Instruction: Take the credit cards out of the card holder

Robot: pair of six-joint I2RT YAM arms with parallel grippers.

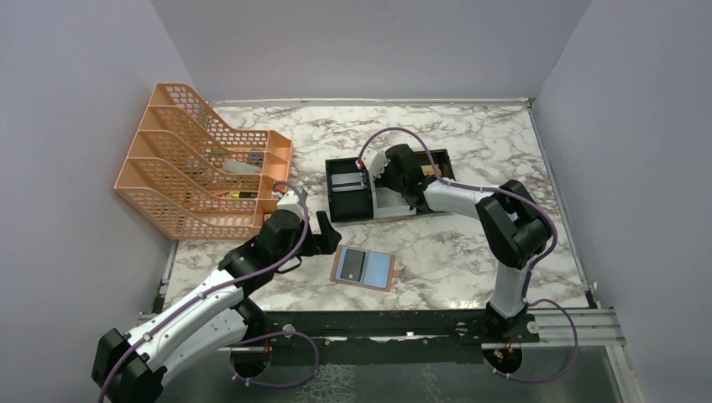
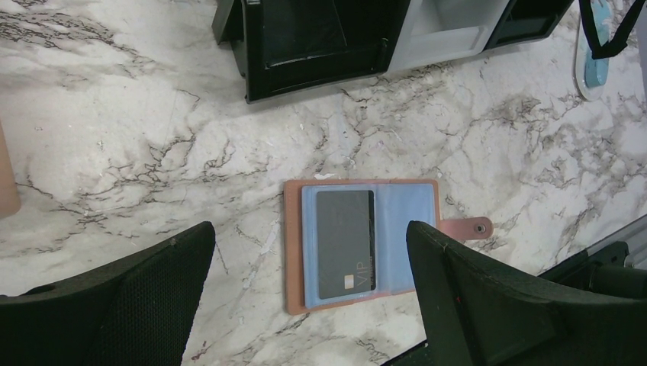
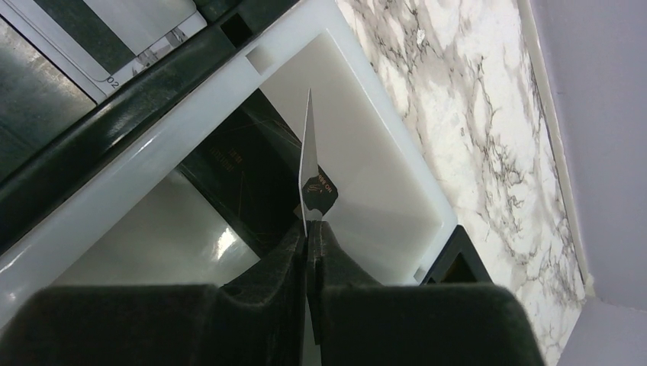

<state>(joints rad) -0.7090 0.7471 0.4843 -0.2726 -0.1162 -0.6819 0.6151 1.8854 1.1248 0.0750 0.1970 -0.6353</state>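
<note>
**Right tool pinches a card over the tray; holder lies open with one card inside**

The holder (image 1: pixel 379 271) lies open and flat on the worktop (image 1: pixel 470 252), near the front edge and between the two arms. Its blue lining faces up and its snap tab points away to one side. A black card (image 2: pixel 345 244) sits in its pocket on the left half in the top view.

The left tool (image 2: pixel 310 229) hangs above the holder with its fingers spread wide, one on either side of it in the wrist view, holding nothing.

The right tool (image 3: pixel 307 229) is over the tray (image 1: pixel 348 211) at the back of the worktop. Its fingers are pressed together on the lower edge of a held card (image 3: pixel 308 164). This card stands upright and shows edge-on above the tray's white middle compartment; I cannot tell its colour. A pale card (image 1: pixel 342 180) lies in the tray's left black compartment.

An orange rack (image 1: pixel 193 168) stands at the far left, well apart from the holder.
</note>
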